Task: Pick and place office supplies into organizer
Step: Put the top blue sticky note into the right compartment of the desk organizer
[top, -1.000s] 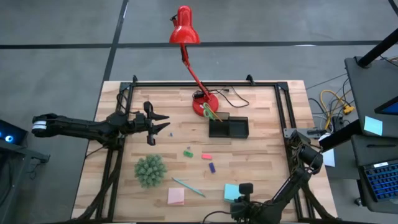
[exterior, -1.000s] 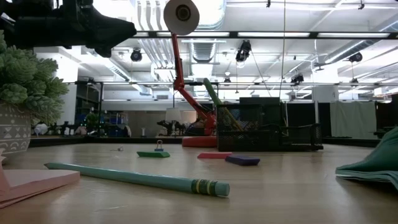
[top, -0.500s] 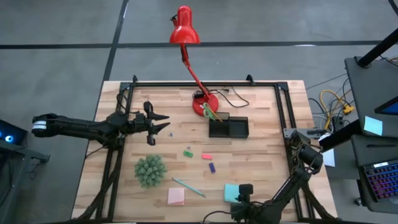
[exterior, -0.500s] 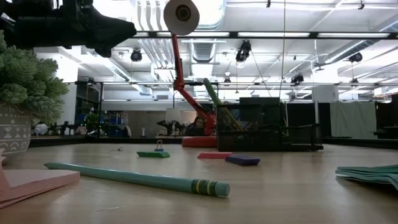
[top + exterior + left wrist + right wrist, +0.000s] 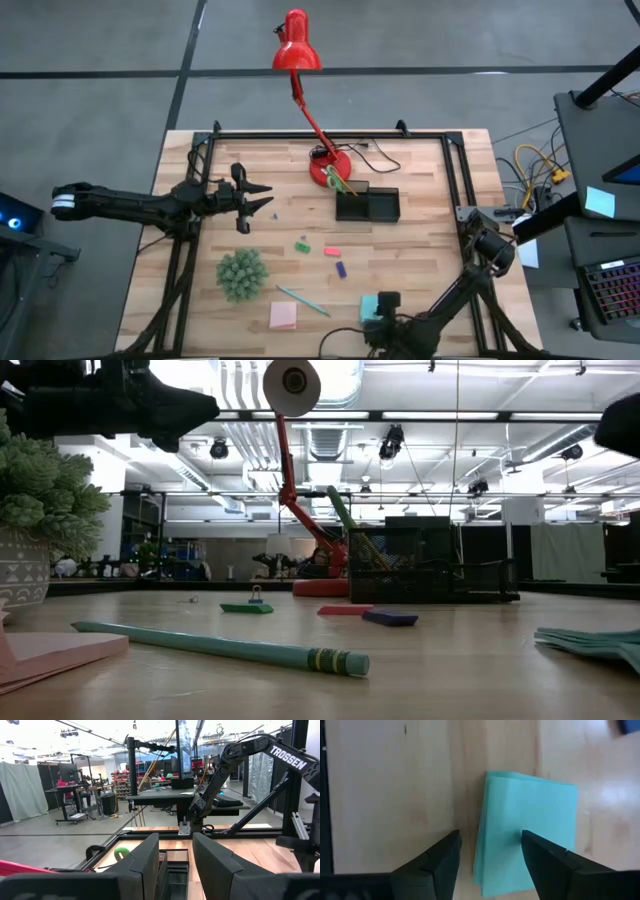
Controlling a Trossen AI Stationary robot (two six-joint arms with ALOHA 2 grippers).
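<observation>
1. Since a second ago, only the right arm has shifted: its right end effector (image 5: 380,308) has slid a little toward frame-left along the lower edge of the high view and spread its fingers, and the light-blue sticky pad (image 5: 527,832) now lies flat on the bench (image 5: 420,250) instead of lifted at one edge.
2. Bench: pale wooden planks, smooth with a slight sheen.
3. Left end effector (image 5: 255,200) hovers at mid-left of the high view, fingers parted and holding nothing.
4. Organizer (image 5: 367,205): a black rectangular tray right of centre, beside the red lamp base (image 5: 330,168), well apart from the pad.
5. Pad: a square stack of thin paper sheets with soft, loose edges. In the right wrist view, one finger is over the pad and the other over bare wood beside its edge.
6. To grasp well, I judge the fingers should straddle the whole stack edge-on, come down to the wood, then close slowly so the upper sheets do not fan or peel off.
7. Smaller items: the pink pad (image 5: 283,316), the slim teal pen (image 5: 303,300), and flat green (image 5: 302,246), red-pink (image 5: 332,251) and purple (image 5: 341,269) pieces lie mid-bench.
</observation>
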